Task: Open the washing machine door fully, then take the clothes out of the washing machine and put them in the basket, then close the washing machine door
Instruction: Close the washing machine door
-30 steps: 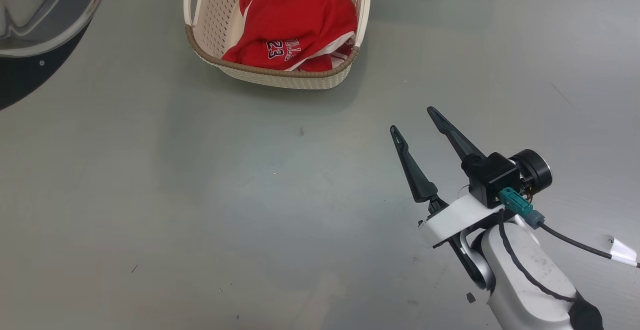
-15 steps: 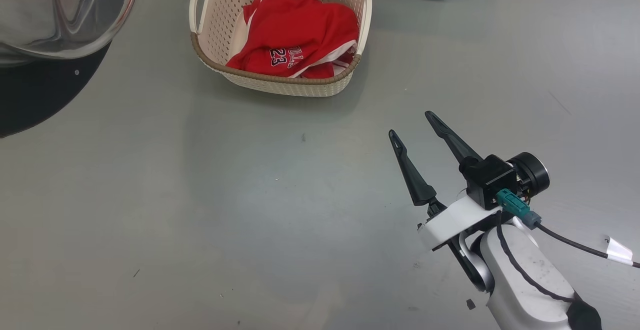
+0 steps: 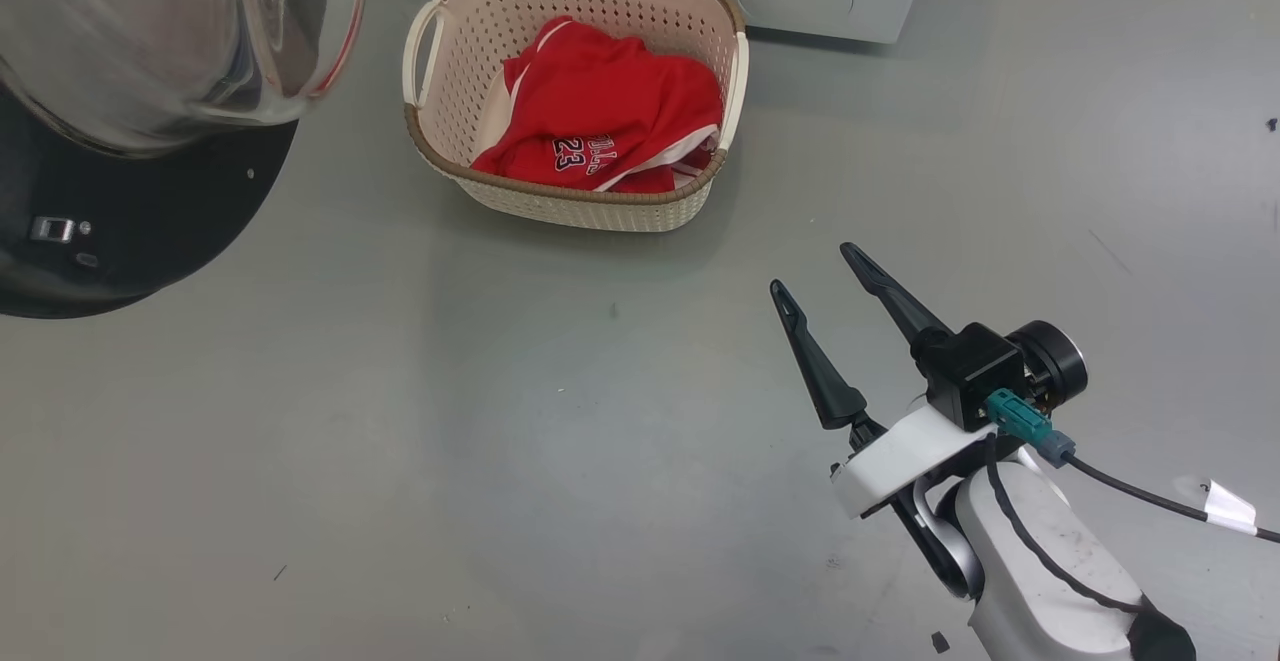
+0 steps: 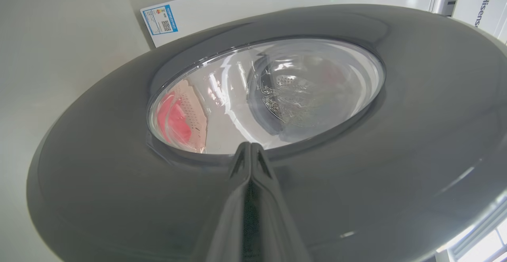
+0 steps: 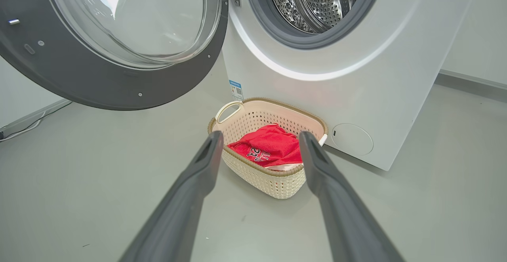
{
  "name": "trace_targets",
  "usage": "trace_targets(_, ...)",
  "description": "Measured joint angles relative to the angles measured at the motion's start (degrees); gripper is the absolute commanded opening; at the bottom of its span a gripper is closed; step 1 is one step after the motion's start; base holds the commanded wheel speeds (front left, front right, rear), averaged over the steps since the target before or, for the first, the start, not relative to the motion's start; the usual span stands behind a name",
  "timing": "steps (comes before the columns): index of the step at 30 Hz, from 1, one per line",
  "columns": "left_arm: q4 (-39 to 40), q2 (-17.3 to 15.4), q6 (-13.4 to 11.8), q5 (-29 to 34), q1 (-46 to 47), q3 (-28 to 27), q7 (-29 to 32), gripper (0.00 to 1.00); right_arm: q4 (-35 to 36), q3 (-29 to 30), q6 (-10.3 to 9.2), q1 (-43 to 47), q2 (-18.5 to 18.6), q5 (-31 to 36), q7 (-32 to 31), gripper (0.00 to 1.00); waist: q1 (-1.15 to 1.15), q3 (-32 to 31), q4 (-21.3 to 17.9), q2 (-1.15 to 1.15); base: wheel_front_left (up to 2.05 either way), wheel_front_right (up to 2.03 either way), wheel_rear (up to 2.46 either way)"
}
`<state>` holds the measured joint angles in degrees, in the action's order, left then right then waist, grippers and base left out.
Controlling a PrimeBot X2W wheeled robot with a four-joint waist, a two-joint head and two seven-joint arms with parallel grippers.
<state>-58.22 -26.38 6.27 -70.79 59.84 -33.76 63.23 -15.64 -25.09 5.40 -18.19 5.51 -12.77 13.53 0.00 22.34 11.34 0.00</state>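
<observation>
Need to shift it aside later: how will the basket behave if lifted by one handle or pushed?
Probably light: the basket is thin perforated plastic holding only the clothes. Lifted by one loop handle, it would likely tilt. Pushed, it should slide on the smooth floor, being low and wide.

Grey floor (image 3: 400, 441) all round the right pincer (image 3: 813, 268), smooth, lightly scuffed. 1 dark speck (image 3: 612, 311) left of its tips, 1 thin scratch (image 3: 1108, 246) to the right, 1 dark chip (image 3: 938, 641) well behind. Right wrist view: pale cable (image 5: 23, 129) far left of the pincer, at the wall foot; grey skirting (image 5: 471, 85) far right, under a pale wall (image 5: 475, 28). White panel (image 4: 481, 4) lettered "Hisense" up and right of the left pincer (image 4: 250, 147).
</observation>
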Motion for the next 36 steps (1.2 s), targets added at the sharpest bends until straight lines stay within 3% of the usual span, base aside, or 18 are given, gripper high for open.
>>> trace_targets(12, 4.31, 4.78, 0.62, -2.38, -1.59, 2.16, 7.28, 0.00, 0.04, -0.16, 0.00, 0.00, -0.27, -0.83, 0.41, 1.00, 0.00, -0.91, 0.32, 0.00, 0.00, 0.00, 0.00)
trace_targets(26, 11.05, 9.90, 0.65, -3.83, -4.33, 4.17, 10.92, 0.00, -0.08, -0.27, 0.00, 0.00, -0.65, -1.34, 0.43, 1.00, 0.00, -1.52, -0.04, 0.00, 0.00, 0.00, 0.00)
trace_targets(36, 22.31, 8.69, 0.66, 0.24, -9.70, 6.41, 3.53, 0.00, -0.43, -0.05, -0.01, 0.05, -0.92, -1.76, 0.51, 1.00, 0.00, -2.18, 0.12, 0.00, 0.00, 0.00, 0.00)
